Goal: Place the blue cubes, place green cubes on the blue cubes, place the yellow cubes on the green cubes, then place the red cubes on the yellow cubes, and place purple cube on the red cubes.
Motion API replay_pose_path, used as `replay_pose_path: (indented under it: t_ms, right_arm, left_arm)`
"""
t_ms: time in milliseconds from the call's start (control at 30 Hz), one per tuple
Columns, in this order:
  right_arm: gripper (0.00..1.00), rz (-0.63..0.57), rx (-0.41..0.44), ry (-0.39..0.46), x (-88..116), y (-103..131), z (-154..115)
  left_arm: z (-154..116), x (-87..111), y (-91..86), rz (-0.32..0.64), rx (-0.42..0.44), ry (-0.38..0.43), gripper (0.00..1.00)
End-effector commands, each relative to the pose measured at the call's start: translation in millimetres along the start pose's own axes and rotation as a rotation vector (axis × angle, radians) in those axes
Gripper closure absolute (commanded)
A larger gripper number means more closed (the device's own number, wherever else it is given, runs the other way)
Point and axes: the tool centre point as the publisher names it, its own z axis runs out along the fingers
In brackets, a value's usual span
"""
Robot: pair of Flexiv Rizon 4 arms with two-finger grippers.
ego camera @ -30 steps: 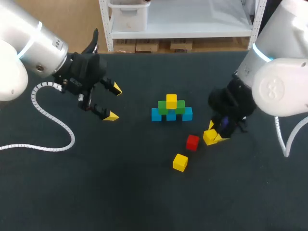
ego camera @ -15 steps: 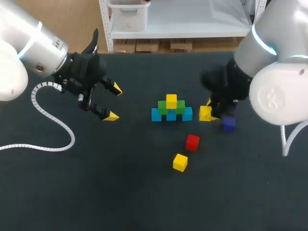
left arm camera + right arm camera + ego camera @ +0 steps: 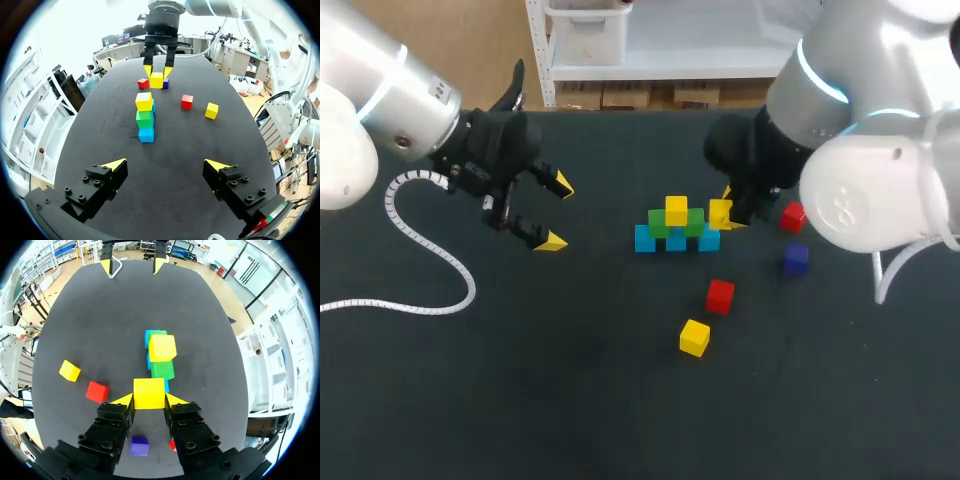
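Note:
The stack stands mid-table: blue cubes [image 3: 645, 238] at the bottom, green cubes [image 3: 660, 222] on them, one yellow cube [image 3: 676, 210] on top. My right gripper [image 3: 725, 212] is shut on a second yellow cube [image 3: 149, 393] and holds it in the air just right of the stack's green level. In the left wrist view that held cube [image 3: 156, 80] hangs beyond the stack [image 3: 144, 118]. Loose cubes lie around: red [image 3: 720, 295], yellow [image 3: 695, 337], purple [image 3: 796, 258], another red [image 3: 794, 216]. My left gripper [image 3: 557, 212] hovers open and empty, far left of the stack.
A white ribbed cable [image 3: 430, 250] from my left arm loops over the table's left part. The loose red cube [image 3: 97, 391] and yellow cube [image 3: 70, 370] lie in front of the stack; the purple cube [image 3: 139, 445] sits to the right of my right gripper.
My right arm has carried the yellow cube up and leftward from the table's right front to beside the stack, uncovering the purple cube and a red one. The left arm has not moved.

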Motion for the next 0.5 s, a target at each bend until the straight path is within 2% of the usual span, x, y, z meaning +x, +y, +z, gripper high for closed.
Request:
replay_pose_path:
  t_ms: [33, 500]
  right_arm:
    - [1.0, 0.0, -0.018, 0.013, -7, -14, 3]
    - [1.0, -0.005, -0.008, 0.017, -16, -16, 12]
  left_arm:
    - [0, 0.9, 0.8, 0.003, 0.001, -0.002, 0.0]
    - [0, 0.9, 0.8, 0.003, 0.001, -0.002, 0.0]
